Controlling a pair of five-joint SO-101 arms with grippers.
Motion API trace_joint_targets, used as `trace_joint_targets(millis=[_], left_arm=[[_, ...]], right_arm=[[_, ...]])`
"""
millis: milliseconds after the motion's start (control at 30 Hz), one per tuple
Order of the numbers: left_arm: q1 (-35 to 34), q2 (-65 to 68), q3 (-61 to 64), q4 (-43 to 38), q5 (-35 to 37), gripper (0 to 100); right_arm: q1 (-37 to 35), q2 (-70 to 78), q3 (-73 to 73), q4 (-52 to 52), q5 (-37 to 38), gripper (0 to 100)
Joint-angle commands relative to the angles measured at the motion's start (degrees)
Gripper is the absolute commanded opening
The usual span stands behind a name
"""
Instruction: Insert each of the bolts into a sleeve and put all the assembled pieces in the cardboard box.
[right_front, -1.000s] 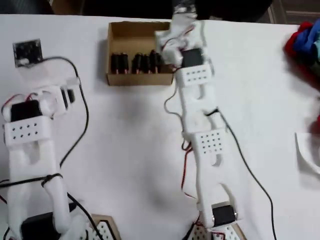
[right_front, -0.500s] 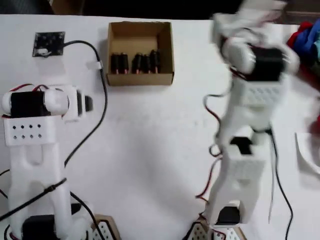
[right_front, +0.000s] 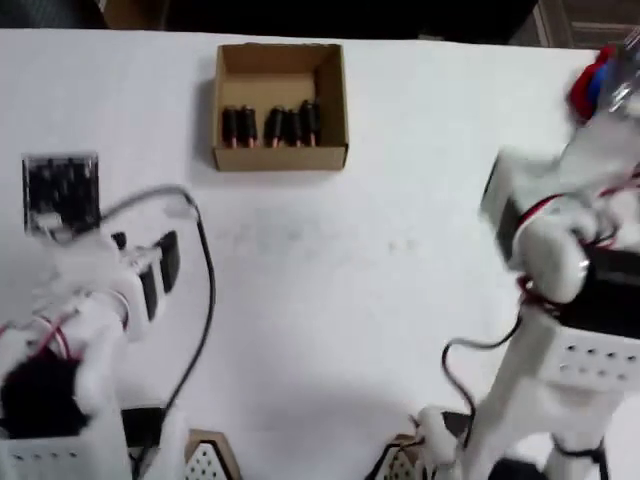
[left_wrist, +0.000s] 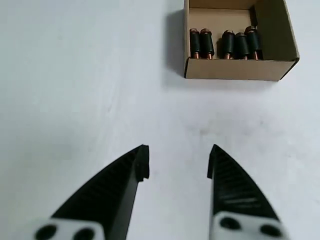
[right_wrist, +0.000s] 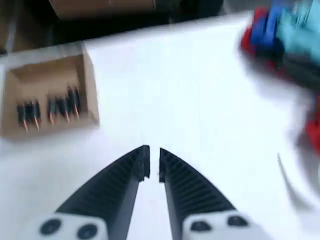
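High view: assembled pieces (right_front: 272, 127) are seen inside the cardboard box (right_front: 280, 158), task judged done; left gripper (left_wrist: 177, 162) released, right gripper (right_wrist: 152, 165) clenched empty.

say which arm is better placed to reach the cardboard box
Left, probably: the left pincer is open, facing the cardboard box; the right pincer is nearly shut and points beside it.

Bright even light floods the white table (right_front: 350, 250), the cardboard box (right_front: 281, 158) casting a soft shadow.

A white table (right_front: 330, 260) carries a heap (right_wrist: 282, 35) of red, blue and teal items at its far right edge.
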Motion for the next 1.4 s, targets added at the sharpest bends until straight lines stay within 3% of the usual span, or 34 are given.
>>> trace_joint_targets(millis=[0, 100, 267, 433, 600, 700, 833, 1233, 1367], left_arm=[[0.44, -10.99, 17.54, -10.37, -0.53, 21], [0.44, -21.10, 30.90, -15.30, -4.22, 21], [0.26, -39.12, 46.37, -15.56, -11.78, 21], [0.53, -36.75, 51.74, -15.65, -11.78, 21], [0.53, -36.75, 60.44, -15.65, -11.78, 21], [0.53, -36.22, 65.27, -14.95, -11.78, 21], [0.35, -36.22, 65.01, -11.16, -11.69, 21], [0.53, -36.04, 65.10, -11.34, -11.69, 21], [0.62, -36.04, 65.10, -11.34, -11.69, 21]], right_arm=[[0.84, -12.00, 29.45, -5.93, 0.44, 2.1], [0.57, -19.65, 46.42, -12.79, 0.44, 2.1], [0.57, -32.40, 72.09, -28.62, 0.44, 2.1], [0.57, -47.87, 93.71, -39.25, 0.44, 2.1], [0.66, -65.80, 110.77, -40.13, 0.44, 2.0], [0.48, -71.60, 109.98, -32.40, 0.44, 2.0], [0.40, -68.00, 110.15, -27.91, 0.44, 2.0], [-0.31, -67.65, 110.07, -27.91, 0.62, 2.0], [-7.43, -67.65, 110.07, -27.82, 9.41, 2.1]])
